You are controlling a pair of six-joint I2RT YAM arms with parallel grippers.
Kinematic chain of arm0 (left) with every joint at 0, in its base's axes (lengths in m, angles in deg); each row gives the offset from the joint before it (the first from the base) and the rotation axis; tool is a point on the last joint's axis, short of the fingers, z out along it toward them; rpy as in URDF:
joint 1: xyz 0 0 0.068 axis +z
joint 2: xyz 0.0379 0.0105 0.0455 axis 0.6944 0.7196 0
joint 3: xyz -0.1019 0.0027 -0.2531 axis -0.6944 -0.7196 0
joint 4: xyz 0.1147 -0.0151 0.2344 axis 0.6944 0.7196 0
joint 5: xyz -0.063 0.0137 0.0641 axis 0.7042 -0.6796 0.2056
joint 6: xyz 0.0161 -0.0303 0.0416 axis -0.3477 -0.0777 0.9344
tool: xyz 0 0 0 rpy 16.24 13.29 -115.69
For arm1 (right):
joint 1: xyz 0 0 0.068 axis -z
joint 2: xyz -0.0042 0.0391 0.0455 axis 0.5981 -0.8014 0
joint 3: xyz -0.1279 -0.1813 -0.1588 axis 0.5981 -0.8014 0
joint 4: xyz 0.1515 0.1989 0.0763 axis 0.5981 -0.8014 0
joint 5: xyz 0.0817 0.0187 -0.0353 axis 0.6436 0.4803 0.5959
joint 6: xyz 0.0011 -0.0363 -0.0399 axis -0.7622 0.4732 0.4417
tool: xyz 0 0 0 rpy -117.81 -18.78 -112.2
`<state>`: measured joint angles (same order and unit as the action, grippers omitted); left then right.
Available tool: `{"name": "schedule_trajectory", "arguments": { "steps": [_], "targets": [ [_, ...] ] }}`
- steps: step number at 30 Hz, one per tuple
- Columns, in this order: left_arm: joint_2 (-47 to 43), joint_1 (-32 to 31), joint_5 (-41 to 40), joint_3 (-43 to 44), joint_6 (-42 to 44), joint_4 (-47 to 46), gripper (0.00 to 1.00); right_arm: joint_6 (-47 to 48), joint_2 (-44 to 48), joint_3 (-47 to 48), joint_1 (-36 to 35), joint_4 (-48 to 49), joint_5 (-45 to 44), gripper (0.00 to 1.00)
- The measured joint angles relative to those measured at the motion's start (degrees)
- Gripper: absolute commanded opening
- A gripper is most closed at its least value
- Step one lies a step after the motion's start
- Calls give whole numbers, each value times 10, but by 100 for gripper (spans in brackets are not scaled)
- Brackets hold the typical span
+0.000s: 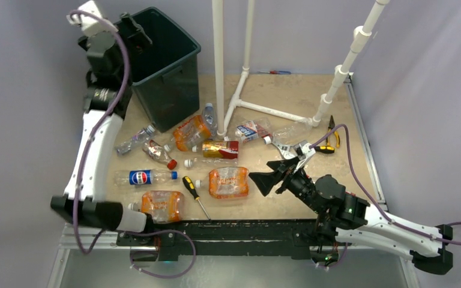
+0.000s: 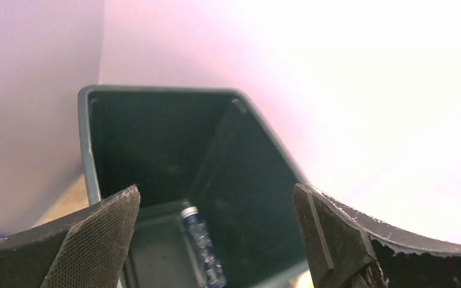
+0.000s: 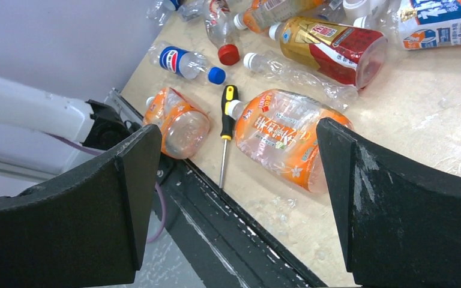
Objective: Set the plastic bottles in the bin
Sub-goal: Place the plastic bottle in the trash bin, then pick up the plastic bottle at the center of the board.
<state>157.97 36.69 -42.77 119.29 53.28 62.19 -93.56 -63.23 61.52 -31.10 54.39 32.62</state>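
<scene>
1. Left gripper (image 1: 135, 30): high over the left rim of the bin (image 1: 169, 90), jaws spread wide, nothing between them.
2. Bin: upright at the far left corner of the table (image 1: 312, 96), open top; down at its bottom, one clear bottle with a blue label (image 2: 203, 249).
3. Right gripper (image 1: 268, 178): well above the near right part of the table, jaws wide apart and empty, aimed left, above and to the right of a crushed orange-label bottle (image 1: 228, 182).
4. Other bottles loose on the left and middle of the table, between bin and near edge:
   - Pepsi bottle (image 1: 146, 177) toward the left edge
   - second orange bottle (image 1: 162, 205) at the near edge
   - red-and-gold bottle (image 1: 219, 149) in the middle
   - third orange bottle (image 1: 191, 132) close to the bin's near corner
5. Screwdriver (image 1: 195, 195): flat on the table between the two nearer orange bottles.
6. White pipe frame (image 1: 219, 60): standing near the far edge, right of the bin.
</scene>
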Motion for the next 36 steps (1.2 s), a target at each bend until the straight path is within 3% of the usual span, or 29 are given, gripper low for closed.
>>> {"name": "schedule_trajectory", "arguments": {
  "steps": [7, 11, 15, 21, 23, 30, 36],
  "targets": [
    [-234, -42, 88, -109, -28, 5, 99, 10, -30, 10, 0, -2, -38, 98],
    [-308, -67, 127, -179, -28, 50, 99, -11, -79, 26, 0, -31, -100, 96],
    [-348, -71, 164, -278, -33, 115, 99, -64, -168, 70, 25, -95, -155, 93],
    [-388, -71, 216, -386, -54, 181, 99, -98, -216, 73, 223, -114, -94, 92],
    [-408, -71, 227, -409, -59, 182, 99, -114, -218, 73, 256, -115, -93, 93],
    [-467, -71, 272, -509, -95, 153, 99, -175, -228, 75, 297, -168, -97, 95],
    [-489, -73, 294, -567, -118, 138, 99, -237, -219, 94, 298, -269, -104, 97]
  ]
}}
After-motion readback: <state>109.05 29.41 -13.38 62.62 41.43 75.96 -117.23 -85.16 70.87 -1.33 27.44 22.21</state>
